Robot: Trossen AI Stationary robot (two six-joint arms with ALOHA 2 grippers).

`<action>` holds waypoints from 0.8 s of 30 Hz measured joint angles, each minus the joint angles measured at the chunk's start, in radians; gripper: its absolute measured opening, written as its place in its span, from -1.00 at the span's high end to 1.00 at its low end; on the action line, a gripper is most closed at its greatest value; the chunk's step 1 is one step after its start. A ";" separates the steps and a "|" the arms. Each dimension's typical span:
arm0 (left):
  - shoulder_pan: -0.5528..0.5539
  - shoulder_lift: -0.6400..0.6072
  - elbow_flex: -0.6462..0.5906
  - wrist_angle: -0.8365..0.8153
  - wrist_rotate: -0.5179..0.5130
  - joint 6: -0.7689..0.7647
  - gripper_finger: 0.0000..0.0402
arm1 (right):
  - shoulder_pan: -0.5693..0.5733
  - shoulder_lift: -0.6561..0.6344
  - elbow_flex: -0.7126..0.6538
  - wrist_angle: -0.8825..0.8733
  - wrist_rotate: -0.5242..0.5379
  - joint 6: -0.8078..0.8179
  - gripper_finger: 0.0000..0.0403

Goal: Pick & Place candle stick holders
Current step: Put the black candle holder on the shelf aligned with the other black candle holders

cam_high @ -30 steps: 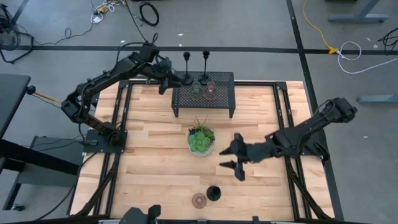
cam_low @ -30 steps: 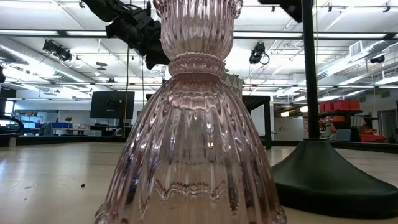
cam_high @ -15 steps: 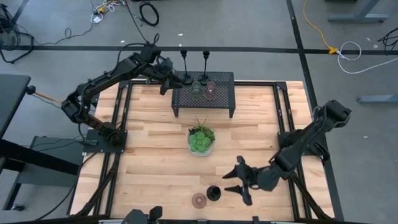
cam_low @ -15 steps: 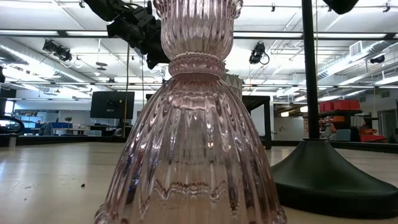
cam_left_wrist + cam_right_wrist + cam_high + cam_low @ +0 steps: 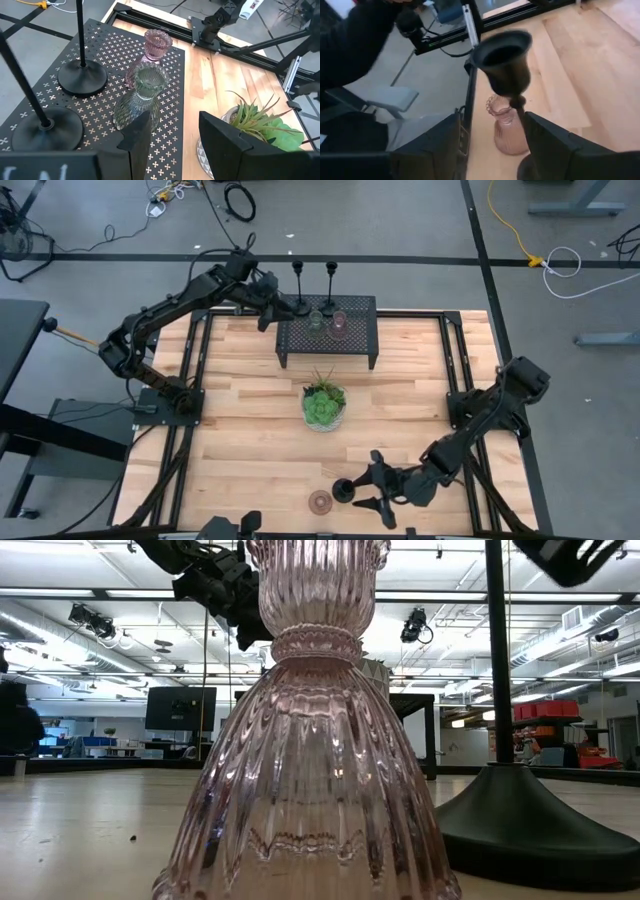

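Near the front edge of the wooden tabletop [image 5: 240, 430], the right tool [image 5: 371, 488] hangs with its fingers spread wide, just beside a black candlestick [image 5: 344, 489] that stands next to a pink glass holder [image 5: 320, 501]. From the right wrist, the candlestick's dark cup [image 5: 503, 59] rises between the two open fingers, with nothing gripped, and the pink holder [image 5: 507, 127] sits just behind its stem. The low camera looks straight through that ribbed pink glass [image 5: 310, 740], with the candlestick's round base [image 5: 540, 825] to one side. At the far side of the tabletop a black mesh rack [image 5: 328, 330] carries two more black candlesticks [image 5: 299, 285] along its back edge and two glass holders, one greenish [image 5: 316, 323] and one pink [image 5: 339, 325], close together. The left tool [image 5: 268, 308] hovers at the rack's left corner, fingers parted and empty, the greenish holder [image 5: 142, 100] just ahead of them. A leafy plant in a bowl [image 5: 324, 406] stands mid-tabletop.
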 joint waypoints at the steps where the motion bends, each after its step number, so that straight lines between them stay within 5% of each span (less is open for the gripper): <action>1: 0.000 0.000 0.000 0.000 0.000 -0.002 0.15 | 0.000 0.012 0.000 0.003 0.016 0.000 -0.09; 13: 0.000 0.000 0.000 0.003 0.000 -0.018 0.15 | -0.007 0.083 0.000 0.033 0.173 0.002 -0.04; 24: 0.000 0.000 0.000 0.003 0.000 -0.018 0.15 | -0.007 0.083 0.000 0.040 0.141 0.004 0.50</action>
